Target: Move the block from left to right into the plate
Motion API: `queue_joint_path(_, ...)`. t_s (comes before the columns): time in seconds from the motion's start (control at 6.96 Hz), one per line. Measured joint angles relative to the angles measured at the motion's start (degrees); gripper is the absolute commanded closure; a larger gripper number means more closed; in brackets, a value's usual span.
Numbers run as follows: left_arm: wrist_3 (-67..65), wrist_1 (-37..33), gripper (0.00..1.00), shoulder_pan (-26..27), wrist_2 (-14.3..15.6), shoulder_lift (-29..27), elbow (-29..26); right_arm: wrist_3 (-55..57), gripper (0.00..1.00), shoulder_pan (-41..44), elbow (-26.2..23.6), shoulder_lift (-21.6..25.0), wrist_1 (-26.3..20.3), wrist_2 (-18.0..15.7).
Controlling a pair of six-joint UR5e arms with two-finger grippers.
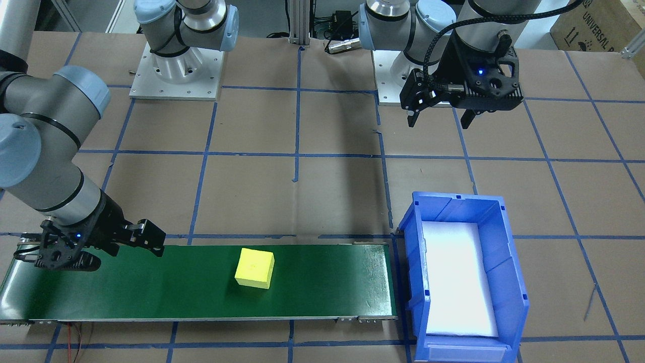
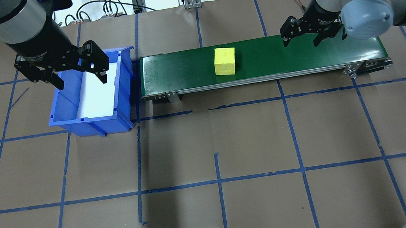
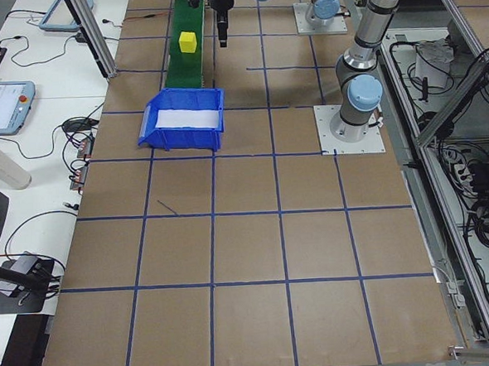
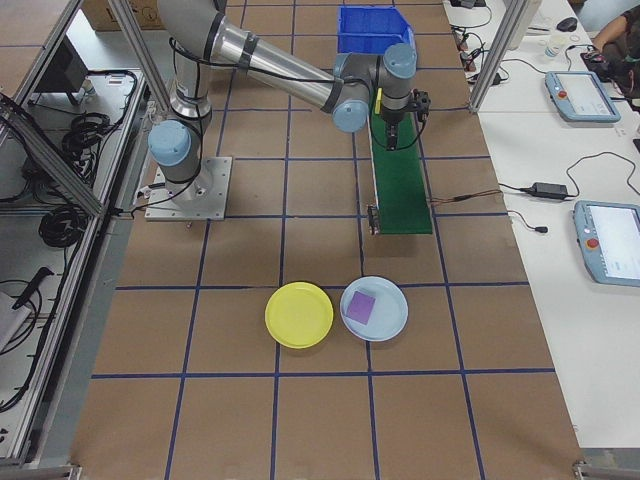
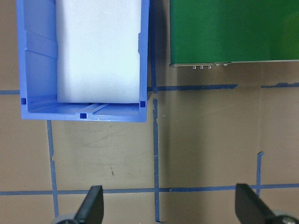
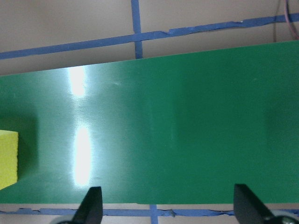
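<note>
Block: a yellow foam cube [image 2: 225,61] sits alone on the green conveyor belt [image 2: 295,55], near the belt's middle; nothing touches it; in the right wrist view only its corner [image 6: 8,158] shows at the frame's left edge.
Plate: the bright yellow round plate [image 4: 298,314] lies flat on the brown paper table [image 2: 213,135], well apart from the belt, past the belt's end on the robot's right; it holds nothing.
Right gripper: the right gripper [image 2: 312,36] hangs over the belt toward its right-hand end, apart from the cube; its fingers [image 6: 91,205] stand wide apart with only bare green belt between them; it grips nothing.
Left gripper: the left gripper [image 2: 78,76] hovers above the table beside the blue bin [image 2: 73,117]; its fingers [image 5: 93,205] are spread wide and hold nothing; its wrist camera looks down on the bin's near end and taped paper.
Blue bin: it stands just off the belt's left-hand end, almost touching it; a white sheet [image 1: 456,282] lines its floor.
Pale blue plate: a second round plate [image 4: 374,309] lies just beside the yellow one, on the side nearer the operators' desks; a small purple square piece [image 4: 361,306] rests on it.
Table: brown paper marked into squares by blue tape lines [image 2: 218,181].
</note>
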State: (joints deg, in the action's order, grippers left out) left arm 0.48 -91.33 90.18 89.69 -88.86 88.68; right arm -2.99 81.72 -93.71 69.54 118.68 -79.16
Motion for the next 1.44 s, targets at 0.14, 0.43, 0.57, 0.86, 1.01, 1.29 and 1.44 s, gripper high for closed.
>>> queue_joint_path(0.14, 0.08, 0.01, 0.00, 0.00, 0.00, 0.00, -0.01, 1.19, 0.00, 0.31, 0.09, -0.47, 0.04, 1.71)
queue_joint_path(0.43, 0.69, -0.08, 0.00, -0.11, 0.03, 0.00, -0.03, 1.78, 0.00, 0.43, 0.30, -1.50, 0.06, 2.90)
queue_joint_path(0.57, 0.97, -0.09, 0.00, -0.15, 0.04, 0.00, -0.01, 1.89, 0.00, 0.45, 0.33, -1.74, 0.06, 2.99)
queue_joint_path(0.86, 1.39, -0.09, 0.00, -0.17, 0.09, 0.02, 0.00, 2.92, 0.00, 0.45, 0.76, -2.25, 0.06, 3.06)
queue_joint_path(1.01, 1.46, -0.13, 0.00, -0.15, 0.16, 0.06, 0.00, 3.72, 0.00, 0.45, 1.28, -2.52, 0.04, 3.10)
queue_joint_path(1.29, 1.72, -0.16, 0.00, -0.36, 0.21, 0.09, 0.00, 4.24, 0.00, 0.51, 1.64, -2.71, -0.20, 3.13)
queue_joint_path(1.44, 1.77, -0.16, 0.00, -0.41, 0.22, 0.09, -0.01, 4.31, 0.00, 0.52, 1.66, -2.74, -0.36, 3.13)
